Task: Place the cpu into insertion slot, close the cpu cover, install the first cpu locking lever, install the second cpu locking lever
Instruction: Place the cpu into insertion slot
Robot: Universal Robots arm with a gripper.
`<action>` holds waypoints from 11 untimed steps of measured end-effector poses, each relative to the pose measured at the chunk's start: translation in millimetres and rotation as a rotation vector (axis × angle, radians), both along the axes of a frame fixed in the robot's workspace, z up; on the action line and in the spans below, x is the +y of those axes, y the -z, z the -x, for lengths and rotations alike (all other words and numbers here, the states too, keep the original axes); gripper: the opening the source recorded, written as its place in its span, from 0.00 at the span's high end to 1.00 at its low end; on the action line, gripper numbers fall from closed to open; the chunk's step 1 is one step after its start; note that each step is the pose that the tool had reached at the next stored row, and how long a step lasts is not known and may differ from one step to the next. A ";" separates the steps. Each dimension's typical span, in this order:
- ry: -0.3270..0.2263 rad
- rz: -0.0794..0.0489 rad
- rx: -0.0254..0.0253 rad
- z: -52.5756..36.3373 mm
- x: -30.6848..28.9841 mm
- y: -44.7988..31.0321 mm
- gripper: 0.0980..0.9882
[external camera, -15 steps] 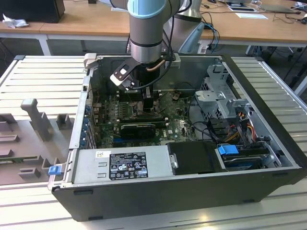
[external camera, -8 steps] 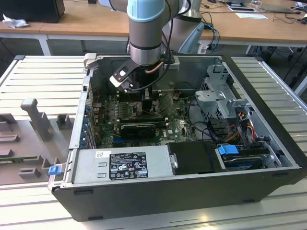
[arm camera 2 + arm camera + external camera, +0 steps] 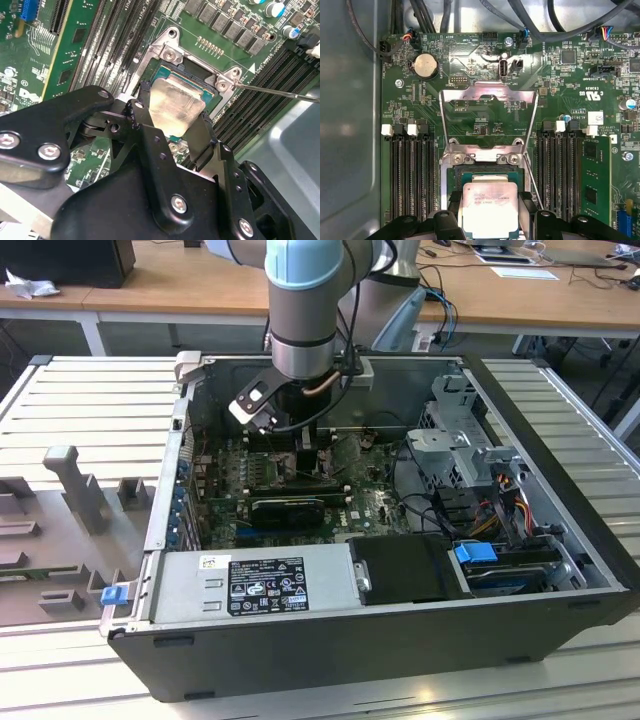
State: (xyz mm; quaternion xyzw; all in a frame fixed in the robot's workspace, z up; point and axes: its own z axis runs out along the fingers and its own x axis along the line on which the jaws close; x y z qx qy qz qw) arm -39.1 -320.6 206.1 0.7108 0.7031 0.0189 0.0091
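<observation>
Cpu (image 3: 489, 210), clamped in the gripper (image 3: 490, 212), is over the slot (image 3: 457, 176), twelve o'clock from the card (image 3: 290, 508) in the exterior view; a tilt could damage the slot.

Smooth satin metal tops the cpu (image 3: 489, 210), the cpu cover (image 3: 487, 91) is bright bare metal, the claw (image 3: 172, 117) matt black.
</observation>
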 end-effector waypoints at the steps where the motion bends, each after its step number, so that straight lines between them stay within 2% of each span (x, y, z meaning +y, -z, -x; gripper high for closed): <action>1: 0.000 0.000 0.0001 0.0 0.5 0.8 0.51; 4: 0.000 0.000 0.0001 0.0 0.8 3.2 0.51; 11: 0.000 0.000 0.0001 0.0 0.8 3.4 0.51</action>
